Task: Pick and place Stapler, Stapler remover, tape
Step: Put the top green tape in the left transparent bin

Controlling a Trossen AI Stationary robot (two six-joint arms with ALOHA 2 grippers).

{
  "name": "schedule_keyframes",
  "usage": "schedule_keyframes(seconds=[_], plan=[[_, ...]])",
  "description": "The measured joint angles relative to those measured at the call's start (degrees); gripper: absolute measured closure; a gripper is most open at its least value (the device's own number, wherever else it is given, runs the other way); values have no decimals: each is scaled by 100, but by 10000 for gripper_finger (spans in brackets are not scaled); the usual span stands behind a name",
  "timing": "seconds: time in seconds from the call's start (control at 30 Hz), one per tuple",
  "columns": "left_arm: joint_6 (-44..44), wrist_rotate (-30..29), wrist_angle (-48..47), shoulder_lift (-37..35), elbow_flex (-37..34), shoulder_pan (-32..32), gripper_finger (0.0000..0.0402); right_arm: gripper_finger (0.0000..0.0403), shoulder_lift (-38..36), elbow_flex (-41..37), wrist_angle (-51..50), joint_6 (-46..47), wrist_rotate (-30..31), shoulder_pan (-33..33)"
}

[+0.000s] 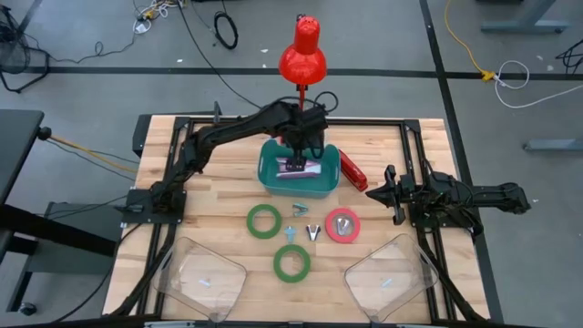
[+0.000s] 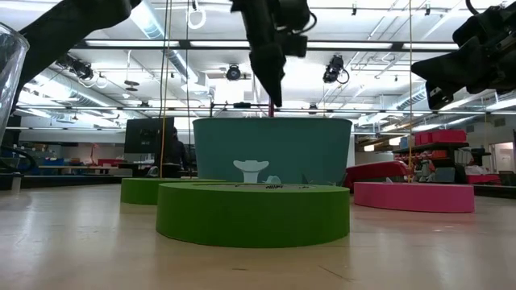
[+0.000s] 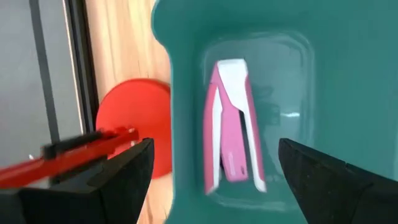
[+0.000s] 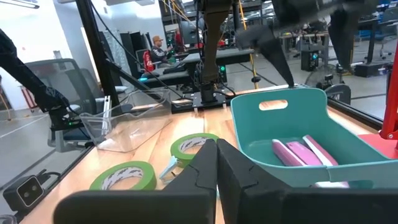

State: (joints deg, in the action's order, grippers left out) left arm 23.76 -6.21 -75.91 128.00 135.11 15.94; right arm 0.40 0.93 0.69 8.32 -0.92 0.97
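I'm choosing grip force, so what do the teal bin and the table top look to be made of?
The teal bin looks like moulded plastic: glossy, with rounded corners, a cut-out handle slot and highlights on its floor in the left wrist view. The table top looks like pale wooden board, showing grain lines and joined strips.

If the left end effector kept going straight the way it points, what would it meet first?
Most likely the pink stapler lying in the teal bin; the open left end effector points straight down at it.
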Motion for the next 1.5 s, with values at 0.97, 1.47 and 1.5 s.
schedule_keyframes(seconds=[0.97, 1.47, 1.5], plan=[[-1072, 438, -183, -603, -402, -171, 56, 396, 0, 0, 4, -2, 0, 0], [-1415, 227, 1580, -2977, -3864, -534, 56, 396, 2, 2, 2, -2, -1, -2], [-1417, 180, 1642, -3135, -4054, -571, 56, 396, 0, 2, 2, -2, -1, -2]])
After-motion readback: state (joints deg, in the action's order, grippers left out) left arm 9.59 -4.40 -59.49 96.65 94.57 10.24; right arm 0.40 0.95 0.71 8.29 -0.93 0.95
